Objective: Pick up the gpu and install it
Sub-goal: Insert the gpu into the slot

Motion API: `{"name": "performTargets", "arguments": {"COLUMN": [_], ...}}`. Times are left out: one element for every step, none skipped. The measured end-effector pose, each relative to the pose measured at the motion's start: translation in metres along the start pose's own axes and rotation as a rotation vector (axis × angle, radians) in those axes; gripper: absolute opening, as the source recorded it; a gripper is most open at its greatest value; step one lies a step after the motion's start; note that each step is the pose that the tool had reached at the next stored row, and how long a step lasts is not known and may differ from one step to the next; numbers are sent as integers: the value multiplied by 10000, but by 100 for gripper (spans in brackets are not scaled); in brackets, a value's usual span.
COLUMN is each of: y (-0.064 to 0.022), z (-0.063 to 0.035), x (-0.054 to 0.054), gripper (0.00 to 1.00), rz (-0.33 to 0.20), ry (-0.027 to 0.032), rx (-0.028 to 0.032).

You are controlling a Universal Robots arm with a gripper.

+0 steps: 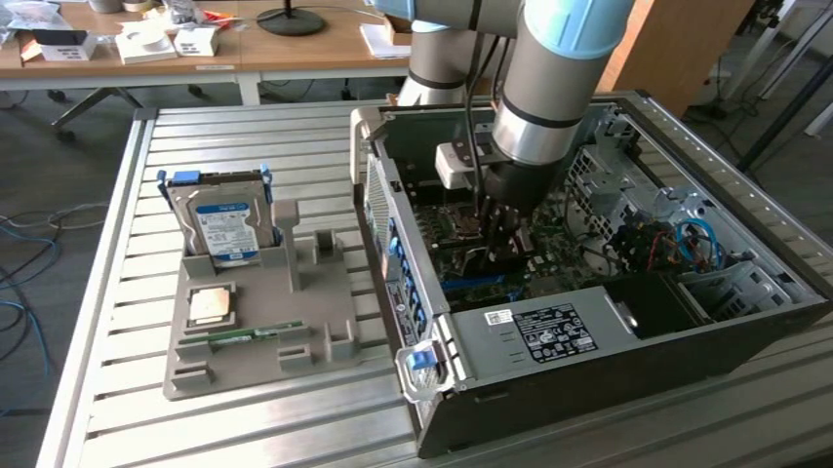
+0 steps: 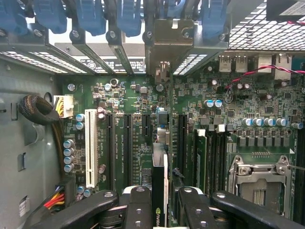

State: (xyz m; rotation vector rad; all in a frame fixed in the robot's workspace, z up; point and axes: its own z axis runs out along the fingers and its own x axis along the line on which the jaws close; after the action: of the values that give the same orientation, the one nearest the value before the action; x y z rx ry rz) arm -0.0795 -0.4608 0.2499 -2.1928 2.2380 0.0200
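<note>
Firmly, the gpu (image 2: pixel 158 202) is clamped edge-on by the gripper (image 2: pixel 163 192) above the motherboard (image 2: pixel 124 95). A hard drive (image 1: pixel 224 226) is seen at the case's (image 1: pixel 651 390) nine o'clock.

The open computer case (image 1: pixel 612 390) surrounds the gripper (image 1: pixel 501 239), with its green motherboard (image 2: pixel 133 95) directly beneath. A white expansion slot (image 2: pixel 90 148) lies a few slots to one side of the gripper and the metal processor socket (image 2: pixel 259 179) to the other. Well apart from the gripper, toward the exterior view's left, a grey holder (image 1: pixel 260 361) on the slatted table (image 1: pixel 104 322) carries an upright hard drive (image 1: pixel 228 226), a processor chip (image 1: pixel 211 307) and a green memory stick (image 1: pixel 244 336).
</note>
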Motion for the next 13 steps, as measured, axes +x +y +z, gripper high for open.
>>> {"name": "performTargets", "arguments": {"y": [0, 0, 0, 0, 1, 5, 9, 12, 13, 14, 13, 14, 14], "z": [1, 1, 2, 2, 3, 3, 3, 3, 3, 3, 3, 3, 3], "x": [0, 0, 0, 0, 0, 0, 0, 0, 0, 0, 0, 0, 0], "gripper": [26, 26, 26, 26, 26, 26, 26, 26, 26, 26, 26, 26, 26], "rz": [0, 0, 0, 0, 1, 2, 0, 0, 0, 0, -2, -1, -1], "ry": [2, 2, 1, 0, 0, -1, -1, -1, 0, 1, 0, 0, 0], "rx": [-1, -1, 0, 0, 0, 1, 1, 1, 1, 0, 0, 0, 0]}}
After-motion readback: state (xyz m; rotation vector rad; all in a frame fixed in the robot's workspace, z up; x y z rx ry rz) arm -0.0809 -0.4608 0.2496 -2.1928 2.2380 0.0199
